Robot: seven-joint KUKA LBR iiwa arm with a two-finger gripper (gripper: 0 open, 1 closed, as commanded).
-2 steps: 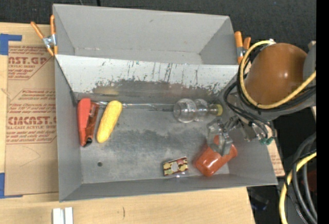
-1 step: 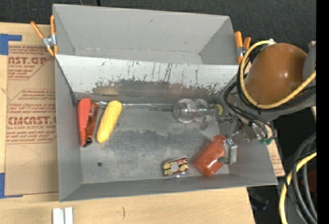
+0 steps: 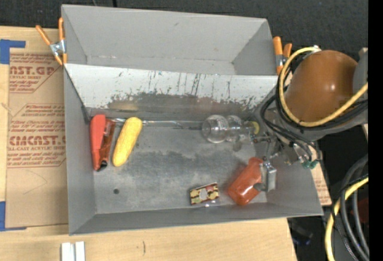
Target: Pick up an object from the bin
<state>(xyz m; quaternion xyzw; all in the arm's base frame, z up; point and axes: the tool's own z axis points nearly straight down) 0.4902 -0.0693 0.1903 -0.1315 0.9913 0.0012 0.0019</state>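
Observation:
My gripper [image 3: 270, 178] is low in the bin's front right corner, right beside a red rounded thing [image 3: 245, 186] and touching or nearly touching its right side. Whether it holds that red thing I cannot tell. A small gold and brown packet [image 3: 204, 194] lies just left of the red thing, near the front wall. A clear glass-like bulb [image 3: 219, 128] rests behind them, towards the back of the floor.
At the left of the bin floor lie a yellow corn-cob-shaped thing [image 3: 127, 141] and, beside it, an orange-red handled tool [image 3: 99, 140]. The arm with its brown dome and yellow cables hangs over the bin's right rim.

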